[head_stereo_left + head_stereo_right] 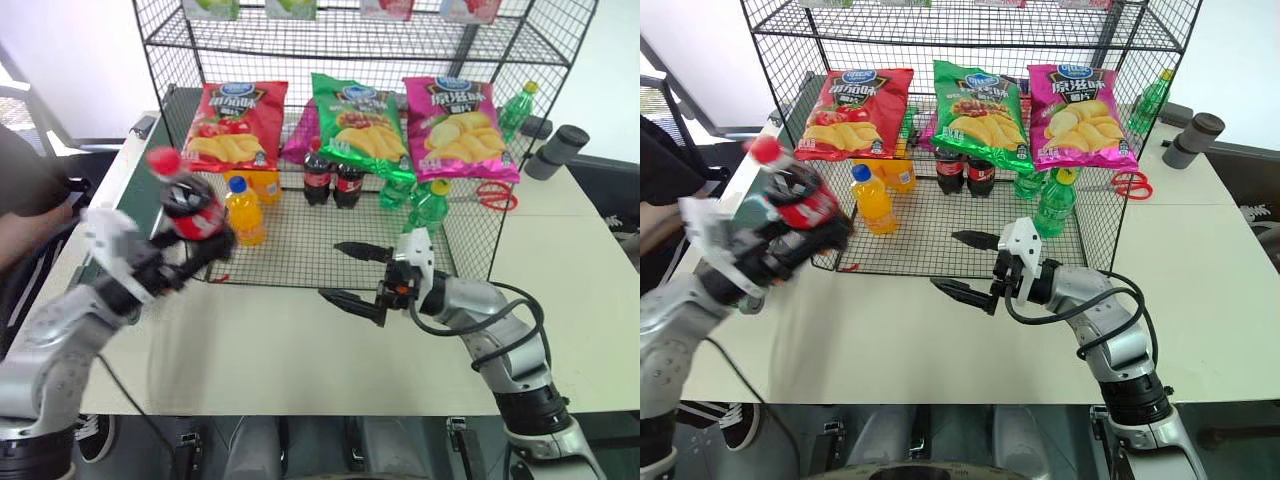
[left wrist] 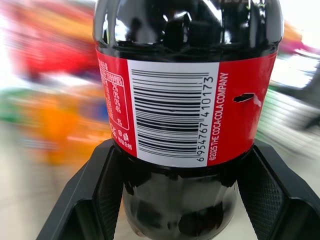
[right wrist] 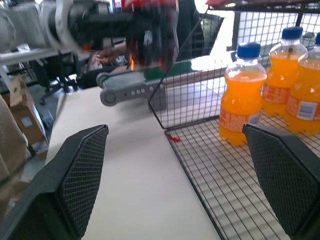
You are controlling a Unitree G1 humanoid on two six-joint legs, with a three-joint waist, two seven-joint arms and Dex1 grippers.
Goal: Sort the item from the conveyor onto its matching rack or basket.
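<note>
The item, a small cola bottle (image 1: 192,207) with a red cap and red label, hangs tilted above the table's left side, just off the rack's front left corner. My left gripper (image 1: 200,252) is shut on its lower body; in the left wrist view both fingers (image 2: 100,192) press the bottle (image 2: 182,100) below the label. My right gripper (image 1: 352,276) stands open and empty in front of the rack (image 1: 300,255), pointing left toward the bottle. The conveyor (image 1: 128,185) runs along the table's left edge, and its grey rounded end (image 3: 125,90) is in the right wrist view.
On the rack floor stand orange-drink bottles (image 1: 245,210), two cola bottles (image 1: 332,180) and green bottles (image 1: 432,205), with three chip bags (image 1: 360,120) leaning above them. Red scissors (image 1: 495,195) and a grey cylinder (image 1: 558,150) lie at the right. A person (image 1: 25,200) sits at the left.
</note>
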